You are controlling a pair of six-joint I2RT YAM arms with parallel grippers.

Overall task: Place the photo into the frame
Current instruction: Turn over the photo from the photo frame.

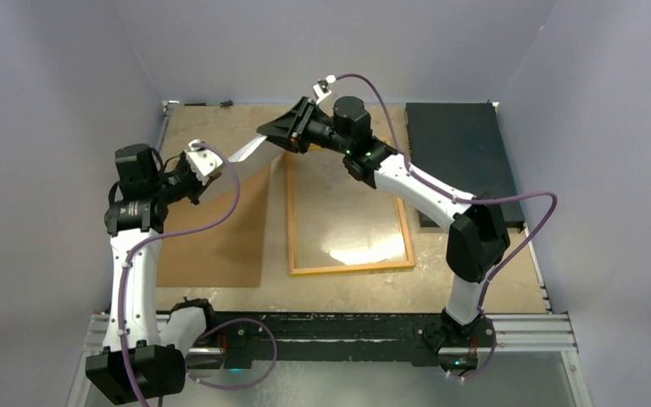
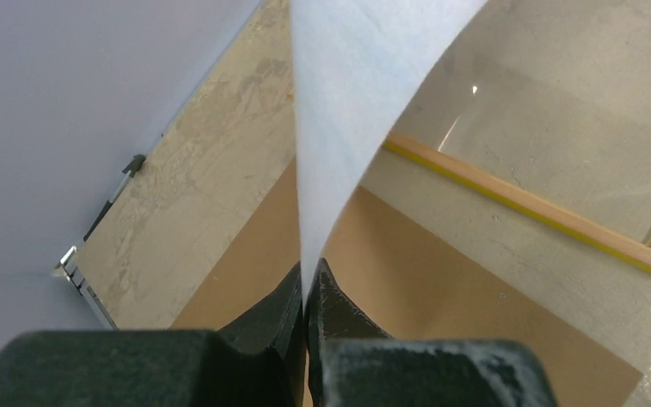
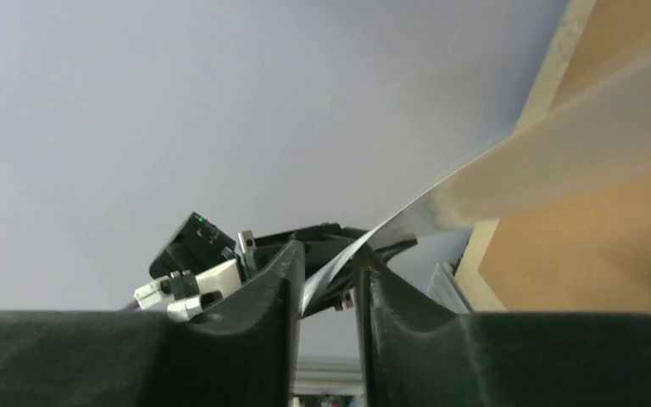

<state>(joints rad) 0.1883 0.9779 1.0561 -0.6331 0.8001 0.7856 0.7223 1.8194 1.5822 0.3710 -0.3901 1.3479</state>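
Photo (image 2: 347,102) is clear of the surface, white back showing, bowed in the air between the 2 arms over the far corner of the brown backing board (image 1: 220,229) and just beside the far left corner of the frame (image 1: 291,220), which lies flat. Left end effector (image 2: 307,275) has its 2 fingers pressed together on one edge of the photo, pinching it. Right end effector (image 3: 329,254) stands at the opposite end with its fingers (image 3: 275,284) slightly spread, and the sheet runs through the gap between them with neither finger visibly clamping it.
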